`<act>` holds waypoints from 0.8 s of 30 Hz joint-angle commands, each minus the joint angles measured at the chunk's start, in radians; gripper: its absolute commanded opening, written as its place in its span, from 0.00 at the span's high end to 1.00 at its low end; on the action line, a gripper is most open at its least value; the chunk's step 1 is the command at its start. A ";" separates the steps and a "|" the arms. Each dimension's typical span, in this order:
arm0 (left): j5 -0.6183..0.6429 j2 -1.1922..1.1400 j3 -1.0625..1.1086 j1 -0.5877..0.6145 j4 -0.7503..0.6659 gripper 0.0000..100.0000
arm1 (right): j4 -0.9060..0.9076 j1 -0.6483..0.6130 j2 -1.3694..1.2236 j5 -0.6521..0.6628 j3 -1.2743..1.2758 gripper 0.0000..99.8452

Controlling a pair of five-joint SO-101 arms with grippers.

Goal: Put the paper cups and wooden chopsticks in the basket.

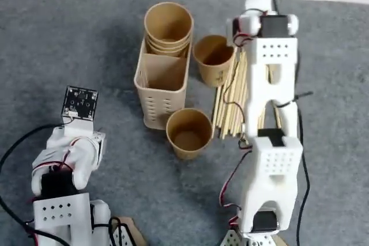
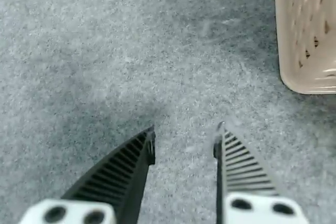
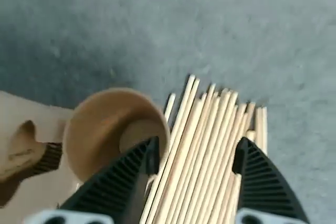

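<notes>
Left claw stands wide apart, empty, over bare grey tabletop, the basket near beyond it. Right claw, also apart and empty, hangs above the wooden chopsticks, one finger beside a paper cup. Farther off, stacked cups sit in the basket.
</notes>
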State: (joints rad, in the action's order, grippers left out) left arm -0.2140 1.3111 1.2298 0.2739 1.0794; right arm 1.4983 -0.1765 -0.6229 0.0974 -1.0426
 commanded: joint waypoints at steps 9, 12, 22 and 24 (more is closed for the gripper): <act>0.002 0.012 -0.004 -0.018 -0.020 0.79 | -0.015 -0.015 -0.173 0.003 -0.002 0.76; 0.002 0.012 -0.004 -0.018 -0.020 0.79 | -0.008 -0.013 -0.223 0.005 -0.002 0.77; 0.002 0.012 -0.002 -0.018 -0.020 0.79 | 0.120 -0.002 -0.137 0.002 -0.170 0.99; 0.002 0.012 -0.002 -0.018 -0.020 0.79 | 0.185 -0.005 -0.065 0.005 -0.292 0.99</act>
State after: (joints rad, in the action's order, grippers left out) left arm -0.2140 1.3111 1.2298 0.2739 1.0794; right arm 1.6072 -0.1826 -0.8531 0.0974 -1.1592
